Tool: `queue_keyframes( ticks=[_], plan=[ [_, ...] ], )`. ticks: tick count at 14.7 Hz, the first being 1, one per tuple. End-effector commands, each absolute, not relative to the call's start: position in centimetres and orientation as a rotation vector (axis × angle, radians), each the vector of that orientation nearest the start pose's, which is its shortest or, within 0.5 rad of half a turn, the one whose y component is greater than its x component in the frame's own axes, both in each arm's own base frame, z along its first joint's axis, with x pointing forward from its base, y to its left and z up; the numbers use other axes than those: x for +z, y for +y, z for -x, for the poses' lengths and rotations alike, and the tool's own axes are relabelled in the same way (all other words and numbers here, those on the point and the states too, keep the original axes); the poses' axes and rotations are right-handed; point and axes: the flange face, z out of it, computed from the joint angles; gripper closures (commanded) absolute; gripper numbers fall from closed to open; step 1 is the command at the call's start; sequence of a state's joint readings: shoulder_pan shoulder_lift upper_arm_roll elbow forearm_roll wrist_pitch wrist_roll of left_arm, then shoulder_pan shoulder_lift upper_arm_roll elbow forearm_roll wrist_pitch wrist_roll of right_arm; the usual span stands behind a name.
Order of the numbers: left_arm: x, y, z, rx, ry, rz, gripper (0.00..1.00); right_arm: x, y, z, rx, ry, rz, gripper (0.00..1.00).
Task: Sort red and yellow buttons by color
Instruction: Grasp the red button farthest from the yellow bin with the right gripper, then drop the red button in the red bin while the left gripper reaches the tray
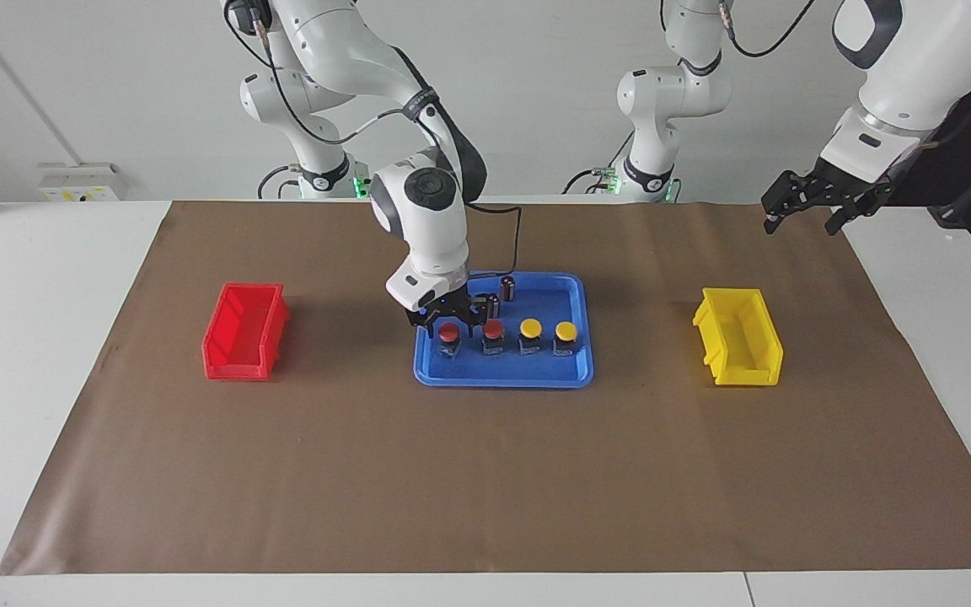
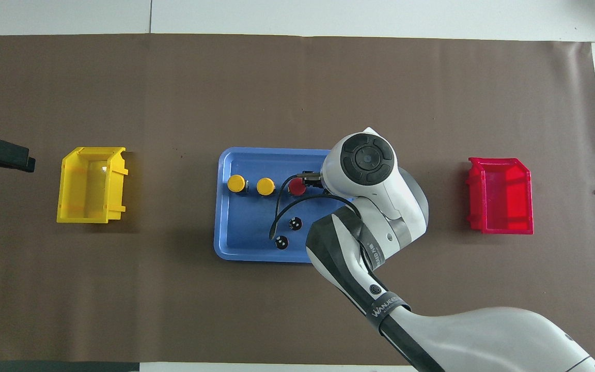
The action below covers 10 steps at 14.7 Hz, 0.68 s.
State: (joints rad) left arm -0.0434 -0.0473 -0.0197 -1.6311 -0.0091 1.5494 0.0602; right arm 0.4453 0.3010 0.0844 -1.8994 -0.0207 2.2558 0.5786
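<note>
Four buttons in a row on the blue tray [image 1: 584,337]: end red button [image 1: 448,333] toward the right arm's end, second red [image 1: 493,330] just beside, then two yellows [image 1: 530,329] [image 1: 566,332]. Right gripper [image 1: 449,321] spread, straddling the end red cap, not yet clamped. Risk: finger clipping the neighbouring red and tipping it; slipping off the round cap. Red bin [image 1: 243,332] well apart. Left gripper [image 1: 806,205] waiting aloft, apparently spread.
</note>
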Motion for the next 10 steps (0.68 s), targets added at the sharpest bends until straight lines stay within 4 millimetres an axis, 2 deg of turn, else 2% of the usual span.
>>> queue_keyframes(
  ticks=[1, 3, 4, 5, 7, 8, 10],
  plan=[
    [62.3, -3.3, -52.9, 0.065, 0.172, 3.15, 0.0, 34.7, 31.1, -54.0, -0.077, 0.061, 3.101, 0.55],
    [62.3, -3.3, -52.9, 0.065, 0.172, 3.15, 0.0, 34.9, 31.0, -54.1, -0.069, 0.064, 3.104, 0.74],
    [62.2, -3.4, -52.7, 0.087, 0.177, 3.149, 0.0, 35.4, 31.1, -54.3, -0.071, 0.066, 3.104, 0.8],
    [62.1, -3.7, -52.2, 0.128, 0.182, 3.147, 0.0, 36.4, 31.1, -54.7, -0.066, 0.067, 3.107, 0.8],
    [62.1, -3.1, -52.1, 0.138, 0.158, 3.15, 0.0, 41.3, 29.5, -56.4, -0.03, 0.042, 3.129, 0.8],
    [62.3, -3.2, -52.1, 0.131, 0.149, 3.155, 0.0, 43.8, 27.7, -57.2, -0.013, 0.01, 3.138, 0.8],
    [63.1, -4.0, -52.1, 0.102, 0.176, 3.155, 0.0, 48.2, 20.9, -57.5, 0.025, -0.059, 3.149, 0.8]
  ],
)
